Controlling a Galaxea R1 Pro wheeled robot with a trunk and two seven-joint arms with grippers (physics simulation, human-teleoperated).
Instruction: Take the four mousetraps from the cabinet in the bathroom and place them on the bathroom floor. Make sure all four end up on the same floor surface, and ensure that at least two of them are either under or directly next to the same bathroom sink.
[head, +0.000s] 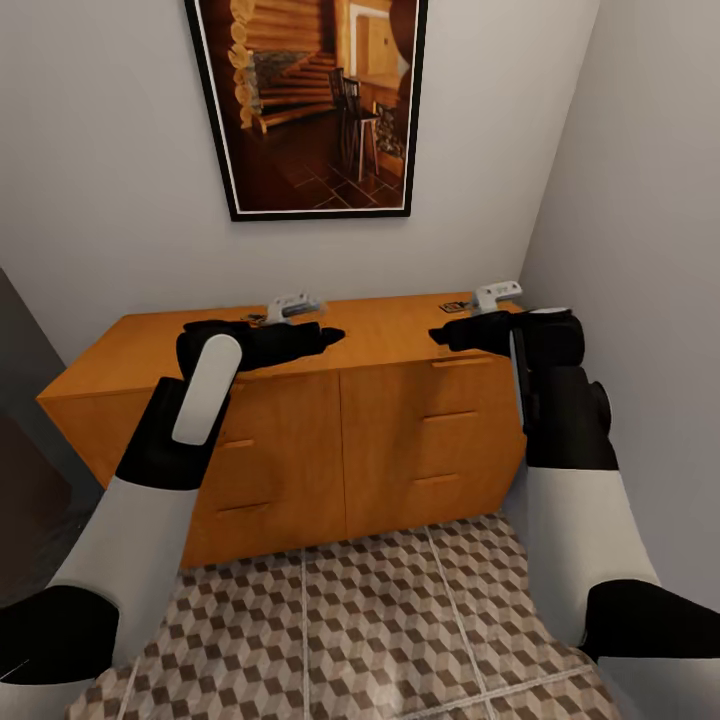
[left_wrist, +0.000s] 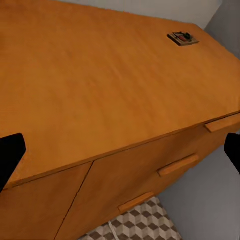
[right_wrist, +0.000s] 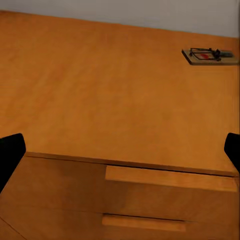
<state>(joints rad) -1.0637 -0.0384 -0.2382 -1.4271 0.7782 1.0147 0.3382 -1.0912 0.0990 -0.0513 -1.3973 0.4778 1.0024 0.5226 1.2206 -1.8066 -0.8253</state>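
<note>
Reaching forward at the level of the cabinet (head: 300, 420) top, the left gripper (head: 335, 335) and the right gripper (head: 438, 335) point toward each other's side of the chest, each hanging just above its front edge. In both wrist views the dark fingertips (left_wrist: 10, 155) sit far apart at the frame edges with nothing between them, so both grippers are spread wide and empty; the right gripper's fingertips (right_wrist: 10, 150) frame bare wood and a drawer handle (right_wrist: 170, 177). One mousetrap (right_wrist: 210, 55) lies flat on the cabinet top toward its far right corner, near the back wall, well apart from both grippers; the left wrist camera catches the same mousetrap (left_wrist: 183, 38) as a small tan board with dark metal parts, and in the head view it (head: 452, 307) peeks out just behind the right wrist. The orange-brown cabinet stands against the grey wall under a framed picture (head: 310, 105), its right end tucked into the corner. In front of it, nearer the robot, lies the bathroom floor (head: 380, 620) with its cube-patterned tiles.
</note>
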